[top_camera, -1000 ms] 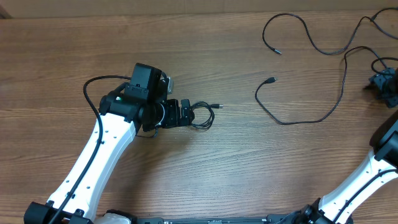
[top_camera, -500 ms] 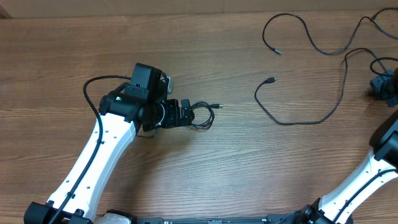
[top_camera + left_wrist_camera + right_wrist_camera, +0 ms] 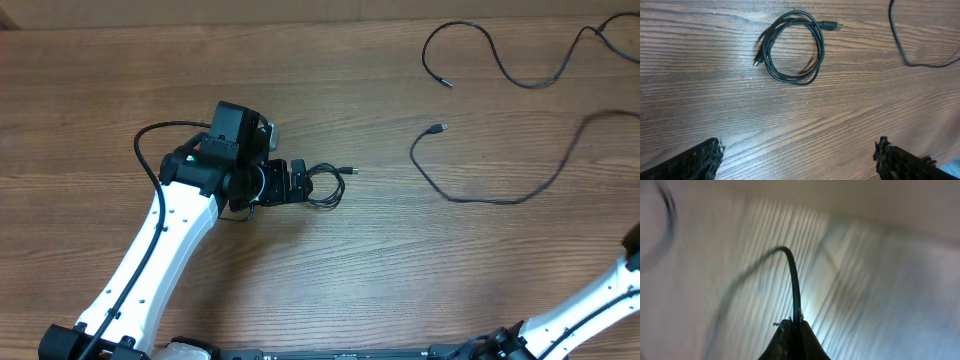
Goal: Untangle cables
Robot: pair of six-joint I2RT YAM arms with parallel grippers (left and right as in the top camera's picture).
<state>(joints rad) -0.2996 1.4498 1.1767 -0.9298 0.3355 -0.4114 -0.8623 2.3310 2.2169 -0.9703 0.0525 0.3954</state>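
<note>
Blurry background (image 3: pixel 880 280) behind right gripper (image 3: pixel 794 326), cable (image 3: pixel 795 287)

Thin black cables (image 3: pixel 480 200), loose and curved (one small coil (image 3: pixel 821 45))

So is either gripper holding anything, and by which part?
The right gripper is shut on a loose cable, pinching its thin cord; where along its length is unclear. The left gripper is open and empty.

Left gripper (image 3: pixel 799 152) hangs wide open just beside the coiled cable (image 3: pixel 792 47). Right gripper (image 3: pixel 792 330), well apart from it, is pinched tight on a loose cable (image 3: pixel 796 292).
</note>
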